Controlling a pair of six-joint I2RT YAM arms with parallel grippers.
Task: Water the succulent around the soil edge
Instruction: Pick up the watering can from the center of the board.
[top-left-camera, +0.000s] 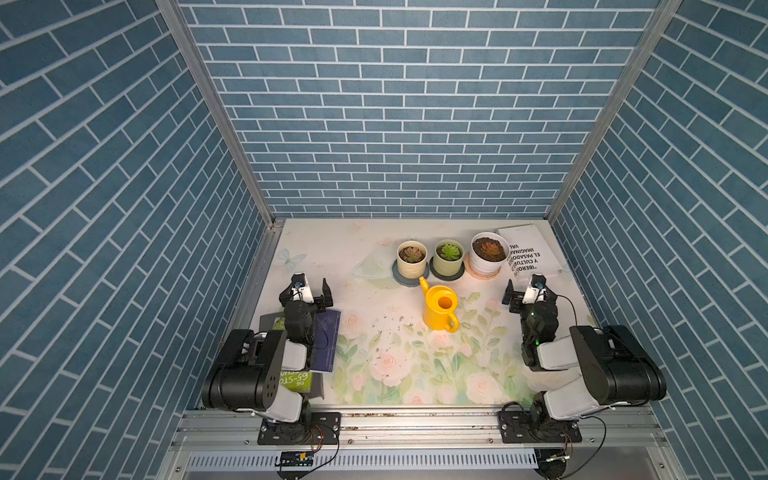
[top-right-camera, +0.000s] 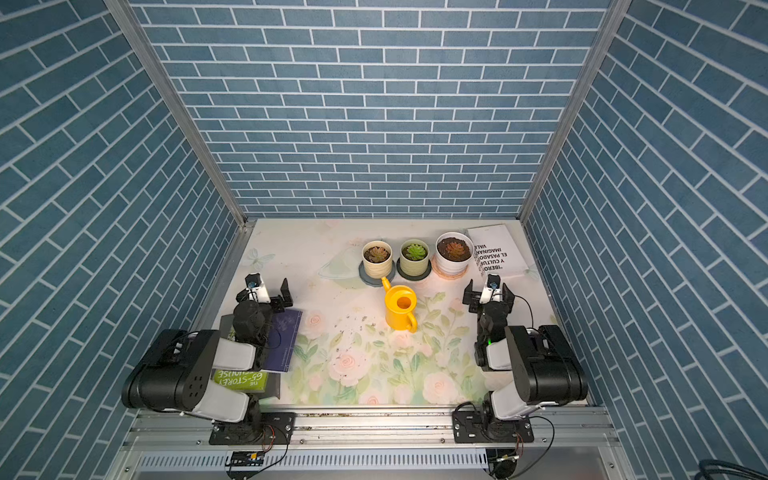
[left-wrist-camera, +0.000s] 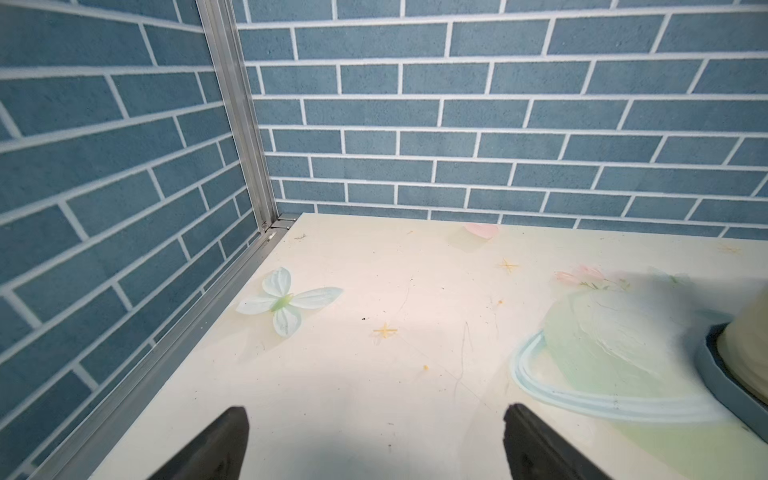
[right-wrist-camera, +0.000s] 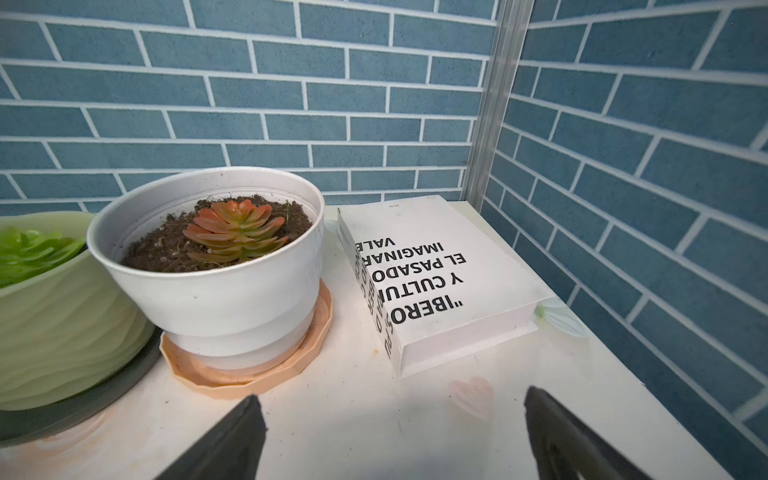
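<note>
Around the succulent (right-wrist-camera: 235, 230), the soil edge (right-wrist-camera: 154, 249) looks crumbly.

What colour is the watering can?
The watering can is bright yellow all over, seen best in a top view.

We see succulent (top-right-camera: 454, 250) far right, white pot, soil edge (top-right-camera: 444, 245) dark round it. Yellow watering can (top-right-camera: 400, 311) upright, nearer, apart. Our left gripper (top-right-camera: 267, 293), right gripper (top-right-camera: 488, 296): jaws spread, empty.
</note>
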